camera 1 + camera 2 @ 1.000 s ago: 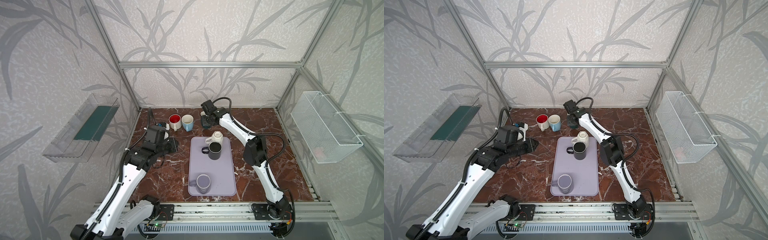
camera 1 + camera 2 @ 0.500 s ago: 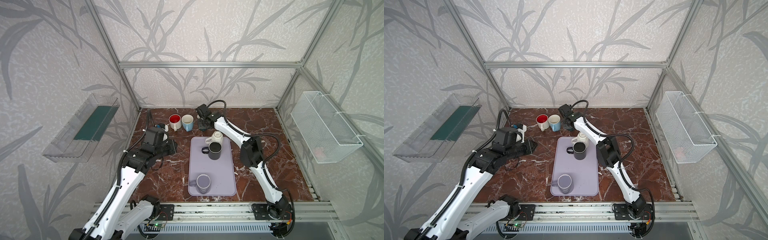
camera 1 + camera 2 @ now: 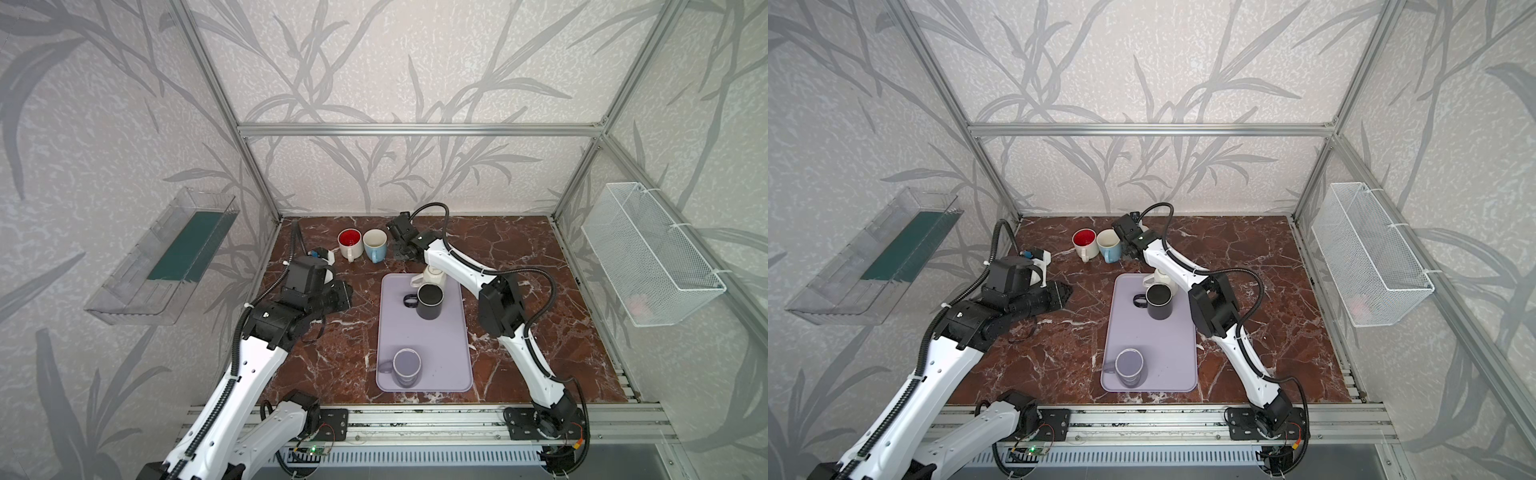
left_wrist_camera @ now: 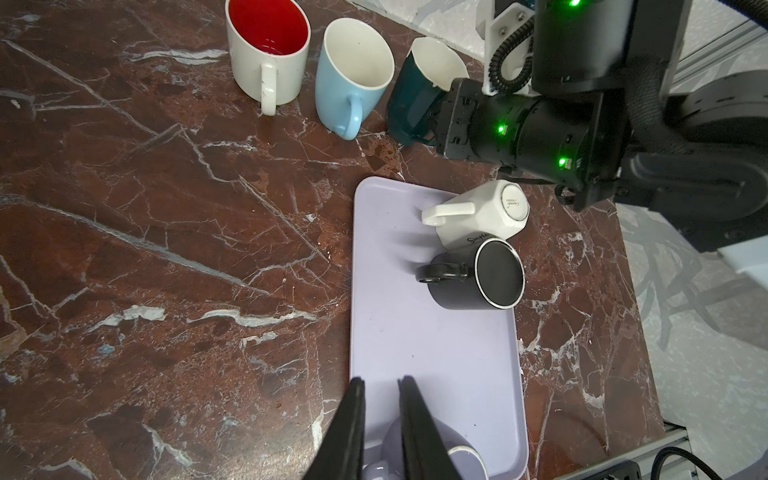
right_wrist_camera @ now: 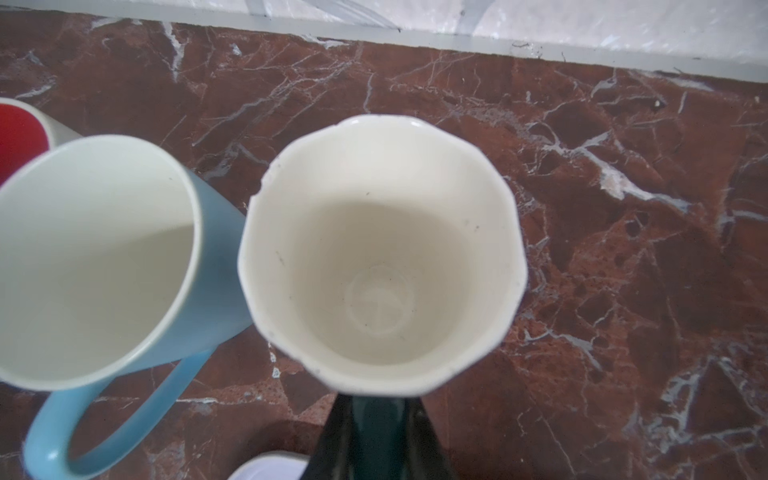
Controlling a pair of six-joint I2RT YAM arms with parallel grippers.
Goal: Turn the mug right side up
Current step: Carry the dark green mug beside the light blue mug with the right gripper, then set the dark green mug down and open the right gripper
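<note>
Red-brown marble covers the counter (image 3: 519, 249), and at its far side the right gripper (image 4: 428, 124) is closed on a teal mug (image 4: 415, 87), just right of a blue mug (image 3: 375, 245). The teal mug has its white mouth facing up and leans slightly. The left gripper (image 4: 380, 382) hangs to the left of the purple tray (image 3: 419, 332), jaws almost together and holding nothing, while at the tray's far end a white mug (image 4: 482, 212) lies tipped, base up, against a black mug (image 4: 478, 282).

The table (image 3: 519, 257) was red-brown marble veined white, the tray (image 3: 424, 340) pale lavender. The teal mug (image 4: 411, 104) was cream inside, the blue mug (image 4: 336, 95) white.
</note>
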